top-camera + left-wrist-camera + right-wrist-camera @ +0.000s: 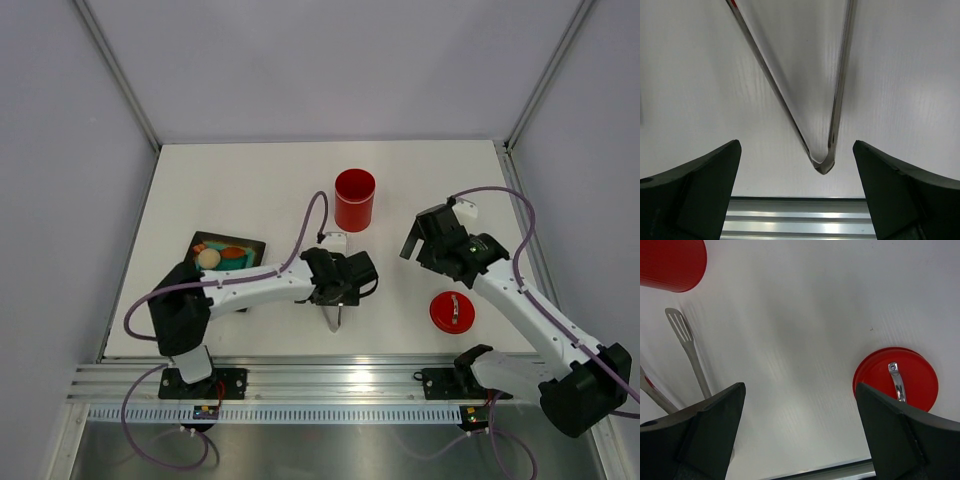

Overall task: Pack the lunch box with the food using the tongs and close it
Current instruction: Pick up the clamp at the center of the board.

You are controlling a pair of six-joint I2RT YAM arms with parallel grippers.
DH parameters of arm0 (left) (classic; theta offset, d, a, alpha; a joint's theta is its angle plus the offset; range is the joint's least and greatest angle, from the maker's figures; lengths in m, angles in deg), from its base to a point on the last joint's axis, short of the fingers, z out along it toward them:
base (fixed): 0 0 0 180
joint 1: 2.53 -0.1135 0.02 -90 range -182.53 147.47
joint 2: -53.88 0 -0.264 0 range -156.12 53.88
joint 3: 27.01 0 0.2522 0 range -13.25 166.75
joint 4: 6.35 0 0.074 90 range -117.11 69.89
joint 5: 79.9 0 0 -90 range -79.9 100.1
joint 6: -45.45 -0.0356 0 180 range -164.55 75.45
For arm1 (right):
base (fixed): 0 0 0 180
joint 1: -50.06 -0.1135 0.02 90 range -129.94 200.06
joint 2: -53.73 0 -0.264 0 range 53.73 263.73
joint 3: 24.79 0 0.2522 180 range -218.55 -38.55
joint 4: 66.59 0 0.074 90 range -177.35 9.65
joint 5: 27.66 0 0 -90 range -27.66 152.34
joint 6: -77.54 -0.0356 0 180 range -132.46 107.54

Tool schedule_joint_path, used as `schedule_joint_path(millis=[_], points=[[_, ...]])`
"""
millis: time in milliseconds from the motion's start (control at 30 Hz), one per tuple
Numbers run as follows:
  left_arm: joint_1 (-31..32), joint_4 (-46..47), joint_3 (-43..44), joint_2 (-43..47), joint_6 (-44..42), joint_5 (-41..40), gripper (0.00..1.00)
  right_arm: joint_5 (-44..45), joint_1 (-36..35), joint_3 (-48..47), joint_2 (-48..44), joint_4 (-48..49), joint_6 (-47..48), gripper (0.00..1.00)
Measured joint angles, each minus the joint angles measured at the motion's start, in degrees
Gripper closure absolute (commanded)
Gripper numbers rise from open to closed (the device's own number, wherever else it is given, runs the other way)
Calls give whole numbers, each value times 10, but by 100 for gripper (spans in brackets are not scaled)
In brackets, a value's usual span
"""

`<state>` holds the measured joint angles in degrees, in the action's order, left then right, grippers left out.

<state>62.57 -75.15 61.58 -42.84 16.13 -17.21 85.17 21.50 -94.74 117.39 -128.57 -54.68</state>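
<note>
The tongs (822, 167) lie flat on the table (900, 75), their joined end between the left gripper's (796, 146) spread jaws, untouched. Thin, springy, slick steel, probably light: pinch across both strips near mid-length. The right gripper (800, 387) gapes empty

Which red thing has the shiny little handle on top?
The flat round lid, lying by itself on the right side. The other red thing, the tall open lunch box farther back, has no handle.
</note>
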Motion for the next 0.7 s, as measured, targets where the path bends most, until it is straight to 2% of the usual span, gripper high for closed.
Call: schedule_joint_path(millis=[167,633,700], points=[[6,8,5,-54,24,-1,1,-7,0,9,-15,-1,0,1],[-6,68,-12,-104,40,1,1,-36,1,36,-20,4,0,1],[-17,83,-26,-106,41,2,3,-39,1,38,-20,4,0,1]])
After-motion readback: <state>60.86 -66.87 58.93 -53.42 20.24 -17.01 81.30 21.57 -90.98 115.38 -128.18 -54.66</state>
